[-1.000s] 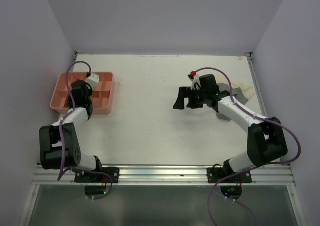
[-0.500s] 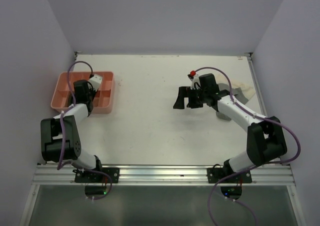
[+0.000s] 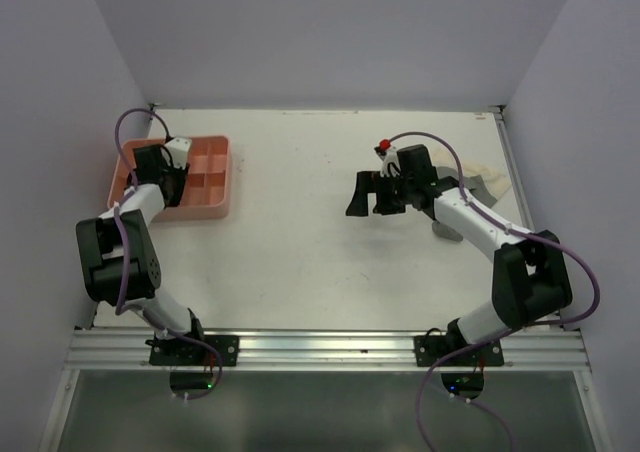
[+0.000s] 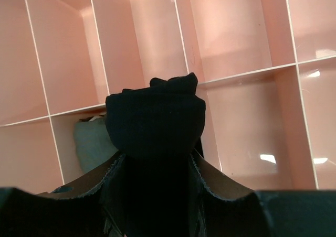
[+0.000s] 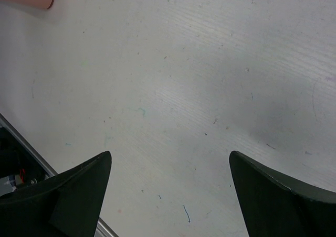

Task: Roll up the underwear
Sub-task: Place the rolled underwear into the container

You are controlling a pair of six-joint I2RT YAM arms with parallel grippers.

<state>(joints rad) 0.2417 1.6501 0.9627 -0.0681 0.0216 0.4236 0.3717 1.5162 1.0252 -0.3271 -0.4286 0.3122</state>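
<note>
- Left arm is swinging further out over the pink tray (image 3: 212, 190) than a second ago, and its wrist is sitting closer to the far-left corner. The right arm is holding the same pose.
- Left gripper (image 4: 157, 169) is clamping the black roll (image 4: 155, 119) of underwear between half-closed jaws, with the bundle's end sticking out past the fingertips. My read: it is squeezing the sides so the roll is not unwinding in transit.
- Roll is at the tray dividers. I cannot tell which compartment it is aiming at.
- A grey roll (image 4: 92, 142) is already sitting in the cell just left of the held one, so stowing is partway along and a neighbouring open cell looks like the target.
- Right gripper (image 5: 168, 195) is hovering over bare tabletop (image 3: 300, 262) with jaws spread wide and nothing between them. It is probably parking clear of the left arm.
- A cream garment (image 3: 488, 180) is lying unrolled near the right edge, close beside the right arm, likely next in line.
</note>
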